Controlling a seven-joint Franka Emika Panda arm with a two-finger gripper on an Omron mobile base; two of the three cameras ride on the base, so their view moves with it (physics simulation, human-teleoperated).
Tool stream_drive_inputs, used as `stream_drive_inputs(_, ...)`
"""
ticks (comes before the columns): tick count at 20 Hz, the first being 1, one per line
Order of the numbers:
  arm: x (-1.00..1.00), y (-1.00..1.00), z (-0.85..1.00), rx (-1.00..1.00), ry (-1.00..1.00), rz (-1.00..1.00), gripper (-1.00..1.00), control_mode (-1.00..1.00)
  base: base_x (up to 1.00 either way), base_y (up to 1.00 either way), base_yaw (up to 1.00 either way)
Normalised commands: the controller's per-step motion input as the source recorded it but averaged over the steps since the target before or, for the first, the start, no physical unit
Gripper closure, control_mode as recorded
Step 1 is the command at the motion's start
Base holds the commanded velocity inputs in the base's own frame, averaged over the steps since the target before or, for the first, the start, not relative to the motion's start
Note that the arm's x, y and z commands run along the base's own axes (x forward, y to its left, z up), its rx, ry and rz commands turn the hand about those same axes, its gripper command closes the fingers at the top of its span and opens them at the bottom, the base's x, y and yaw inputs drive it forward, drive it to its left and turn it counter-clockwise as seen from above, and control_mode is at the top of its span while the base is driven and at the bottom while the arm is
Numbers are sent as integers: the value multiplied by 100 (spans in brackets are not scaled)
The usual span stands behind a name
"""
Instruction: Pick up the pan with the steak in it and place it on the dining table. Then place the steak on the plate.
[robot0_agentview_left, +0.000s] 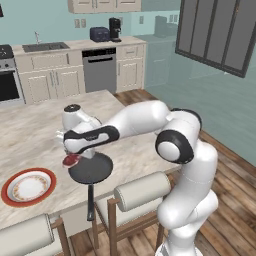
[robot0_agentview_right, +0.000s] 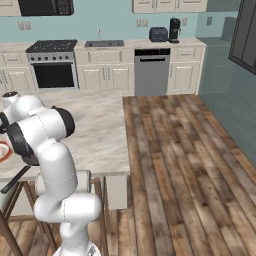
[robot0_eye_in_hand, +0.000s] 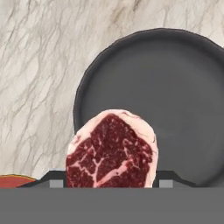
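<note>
One small flat raw red steak with pale marbling, clamped between the two dark finger tips of the two-finger gripper, lifted clear above the near-left rim of the round shallow black frying pan. In the hand view, long axis of the steak running up from the finger tips toward the pan's middle, narrower rounded end uppermost. In the left base view, seen as a red patch hanging under the gripper, just left of the pan. Pan flat on the pale beige marble-like dining table near its front edge, long thin black handle pointing straight out over that edge, between two light-cushioned wooden chairs. Round plate with broad red-orange rim and cream speckled centre to the left of the pan, apart from it, near the same edge. Beyond the table: white cabinets, steel dishwasher, sink, toaster, coffee maker, black oven, teal walls, wood plank floor.
</note>
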Motion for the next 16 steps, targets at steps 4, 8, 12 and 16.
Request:
stream_drive_inputs(4, -20, 52, 15, 6, -5, 0, 100, -100, 0, 0, 0)
stream_drive_inputs(8, -13, 51, 11, 5, -4, 0, 100, -100, 0, 0, 0)
stream_drive_inputs(12, -11, 44, 1, 8, -1, 0, 100, -100, 0, 0, 0)
stream_drive_inputs(16, -7, 27, 0, 7, -1, 0, 100, -100, 0, 0, 0)
